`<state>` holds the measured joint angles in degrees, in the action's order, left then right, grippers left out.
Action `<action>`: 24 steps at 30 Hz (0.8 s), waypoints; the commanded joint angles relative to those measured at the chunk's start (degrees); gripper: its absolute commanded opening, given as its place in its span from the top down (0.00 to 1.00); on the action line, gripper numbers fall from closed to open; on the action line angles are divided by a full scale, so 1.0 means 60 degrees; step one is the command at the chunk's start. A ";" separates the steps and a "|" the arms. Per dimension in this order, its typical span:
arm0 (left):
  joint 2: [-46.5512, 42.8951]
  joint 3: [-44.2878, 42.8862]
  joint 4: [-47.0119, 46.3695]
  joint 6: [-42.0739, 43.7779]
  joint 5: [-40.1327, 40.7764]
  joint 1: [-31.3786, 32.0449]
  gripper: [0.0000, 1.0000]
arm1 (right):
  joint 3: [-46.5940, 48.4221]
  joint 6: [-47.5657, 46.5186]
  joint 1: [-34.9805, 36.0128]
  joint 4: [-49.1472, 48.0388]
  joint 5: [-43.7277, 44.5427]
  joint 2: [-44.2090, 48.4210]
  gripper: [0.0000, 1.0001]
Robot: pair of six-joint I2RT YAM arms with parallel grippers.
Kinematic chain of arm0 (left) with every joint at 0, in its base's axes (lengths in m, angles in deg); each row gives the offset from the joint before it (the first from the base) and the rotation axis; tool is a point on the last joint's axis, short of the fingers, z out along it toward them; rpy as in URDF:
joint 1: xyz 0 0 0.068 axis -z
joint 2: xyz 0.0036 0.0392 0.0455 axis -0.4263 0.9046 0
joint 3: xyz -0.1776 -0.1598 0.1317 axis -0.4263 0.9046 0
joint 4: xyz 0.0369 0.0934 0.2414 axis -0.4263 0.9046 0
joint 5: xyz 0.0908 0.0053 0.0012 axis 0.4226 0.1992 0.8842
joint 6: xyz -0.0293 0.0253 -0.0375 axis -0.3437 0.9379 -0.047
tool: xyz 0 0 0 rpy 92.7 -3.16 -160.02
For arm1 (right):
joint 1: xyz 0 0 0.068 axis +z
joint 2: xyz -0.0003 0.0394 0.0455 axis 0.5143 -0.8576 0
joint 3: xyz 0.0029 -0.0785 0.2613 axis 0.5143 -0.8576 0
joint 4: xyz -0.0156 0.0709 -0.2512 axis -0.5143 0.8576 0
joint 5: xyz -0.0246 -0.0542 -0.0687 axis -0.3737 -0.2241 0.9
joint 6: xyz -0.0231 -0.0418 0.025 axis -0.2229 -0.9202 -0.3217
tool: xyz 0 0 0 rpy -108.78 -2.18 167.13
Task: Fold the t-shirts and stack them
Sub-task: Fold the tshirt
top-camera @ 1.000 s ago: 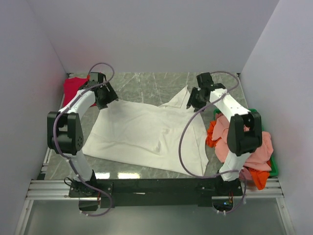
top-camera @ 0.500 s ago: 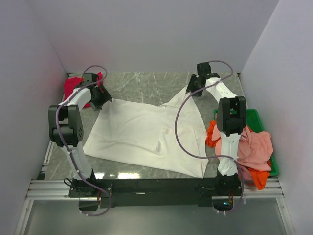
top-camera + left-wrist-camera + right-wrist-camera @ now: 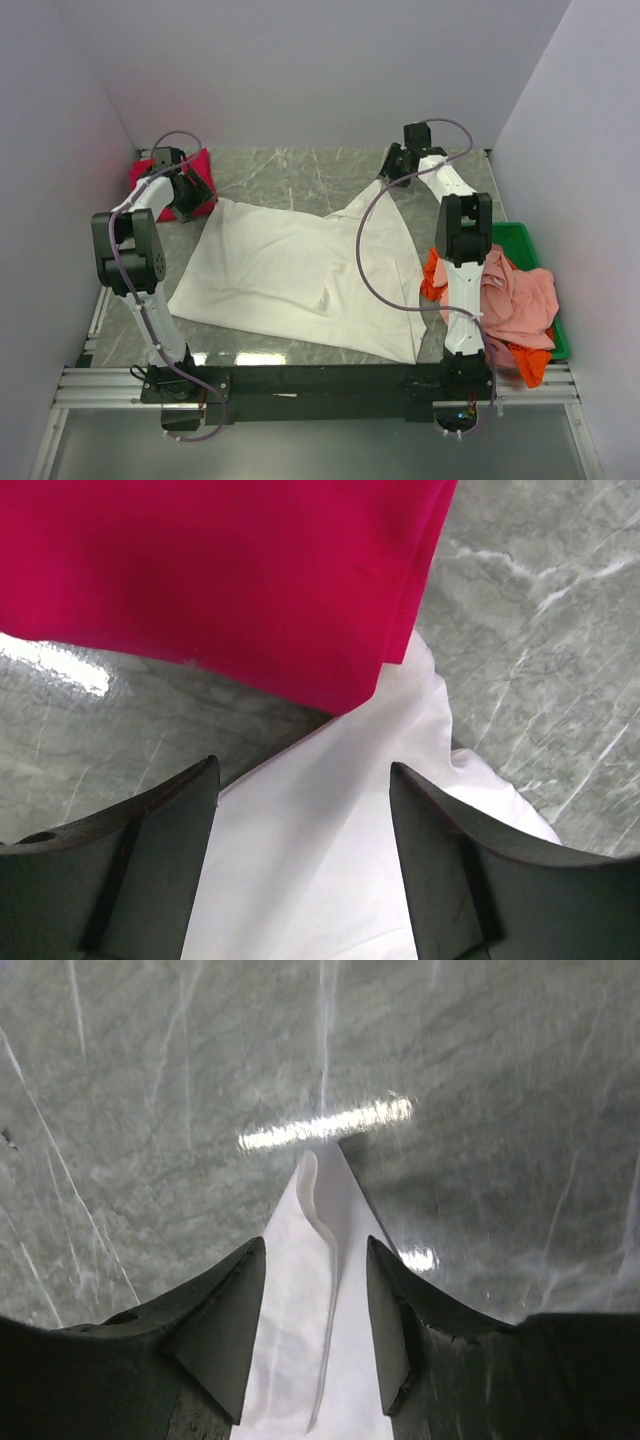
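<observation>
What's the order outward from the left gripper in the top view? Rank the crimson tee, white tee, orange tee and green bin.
1. White tee and crimson tee: both right at the left gripper, far left corner; too close to call.
2. Orange tee: right side, across the white tee.
3. Green bin: far right edge.

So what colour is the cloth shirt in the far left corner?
Crimson; the cloth shirt shows best in the left wrist view.
</observation>
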<state>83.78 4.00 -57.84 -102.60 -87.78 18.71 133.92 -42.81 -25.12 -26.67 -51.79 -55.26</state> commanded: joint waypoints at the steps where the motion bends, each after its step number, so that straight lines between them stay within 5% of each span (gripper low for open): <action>1: 0.0091 -0.0461 -0.0079 -0.0119 -0.0155 0.0018 0.26 | 0.0731 0.0102 -0.0121 -0.0394 -0.0284 -0.0396 0.48; 13: -0.0011 -0.0345 -0.0020 -0.0119 -0.0053 0.0033 0.26 | 0.1361 0.0395 -0.0136 -0.0467 -0.0563 -0.1115 0.50; 24: -0.0128 -0.0169 -0.0064 -0.0177 -0.0023 0.0033 0.26 | 0.1801 0.0717 -0.0209 -0.0116 -0.0490 -0.1408 0.74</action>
<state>84.33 3.35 -57.73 -102.77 -87.86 18.73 142.12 -39.33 -25.69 -27.61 -54.61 -62.94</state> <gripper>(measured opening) 0.741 0.277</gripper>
